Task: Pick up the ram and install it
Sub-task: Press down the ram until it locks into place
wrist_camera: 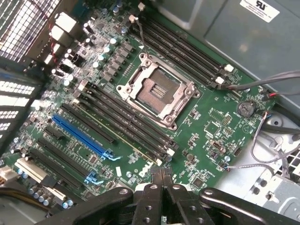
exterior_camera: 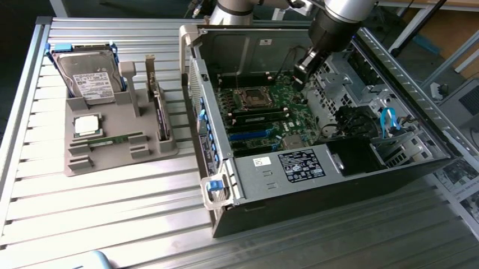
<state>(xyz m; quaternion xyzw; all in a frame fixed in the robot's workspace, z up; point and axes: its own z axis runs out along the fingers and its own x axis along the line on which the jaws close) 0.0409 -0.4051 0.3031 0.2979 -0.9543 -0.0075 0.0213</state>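
My hand (wrist_camera: pixel 161 180) hangs inside the open computer case (exterior_camera: pixel 299 213), fingers pressed together with nothing between them, tips poised just above the green motherboard (wrist_camera: pixel 206 126). In the exterior view my hand (exterior_camera: pixel 301 75) sits over the board's upper part, near the drive cage on the exterior view's right.

One ram stick (exterior_camera: pixel 258 116) seems already seated in a long black slot just below the processor socket (wrist_camera: pixel 157 91); in the wrist view it reads as a thin strip with a pale edge (wrist_camera: pixel 122 133) running among the parallel black slots, upright in its channel, so I judge that the slot latches hold it. The socket itself is a square, shiny metal frame with a dark, empty centre.

The other ram stick (exterior_camera: pixel 112 140) stands on its long edge in the grey holder (exterior_camera: pixel 90 162) on the ribbed metal surface (exterior_camera: pixel 97 218), well apart from the case on the exterior view's left. It is a narrow green strip, resting in a shallow groove that keeps it from sliding. Just above it lies the square silver processor (exterior_camera: pixel 87 124), and the hard drive (exterior_camera: pixel 88 81) leans upright in its own slot.
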